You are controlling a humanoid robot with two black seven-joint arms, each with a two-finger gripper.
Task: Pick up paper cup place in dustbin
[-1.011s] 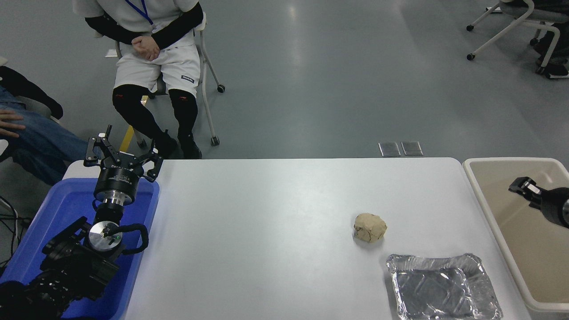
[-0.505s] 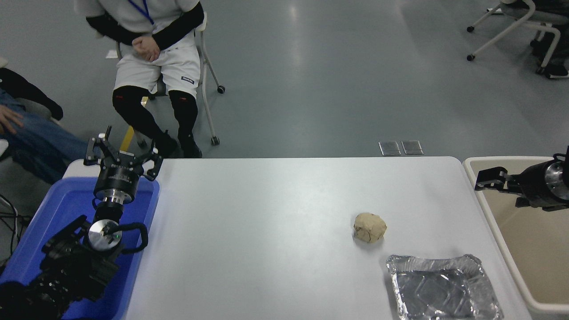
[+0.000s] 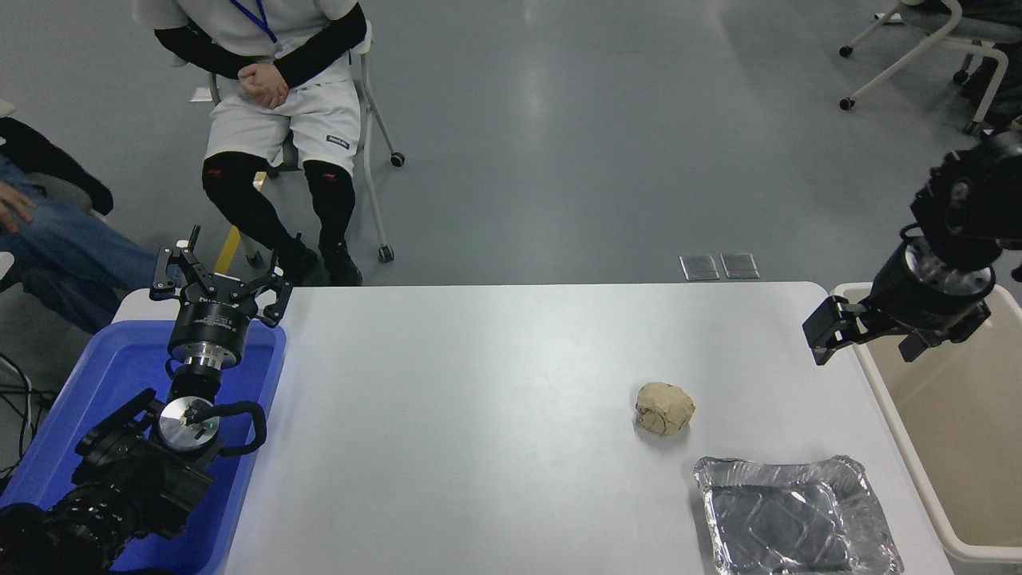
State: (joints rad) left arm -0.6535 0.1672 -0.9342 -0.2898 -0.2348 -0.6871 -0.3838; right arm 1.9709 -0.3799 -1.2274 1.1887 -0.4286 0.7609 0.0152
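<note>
At the frame's right edge the right tool point(image 3: 869, 342), fingers spread and holding nothing, hangs over the far-left rim of the large beige plastic dustbin point(image 3: 901, 427); the left tool point(image 3: 221, 273), also spread, sits parked at lower left.

Nothing legible anywhere. The left gripper point(image 3: 219, 271) has a line of white print on its black body, too small to read. The seated person's white shorts point(image 3: 279, 128) carry a small dark tag with light lettering (blurred, can't make it out), and there are small red marks on the black leggings point(image 3: 239, 192), shape unclear. The bench point(image 3: 479, 415), foil tray point(image 3: 798, 519), blue bin point(image 3: 112, 375) and beige bin point(image 3: 970, 431) show no print.
</note>
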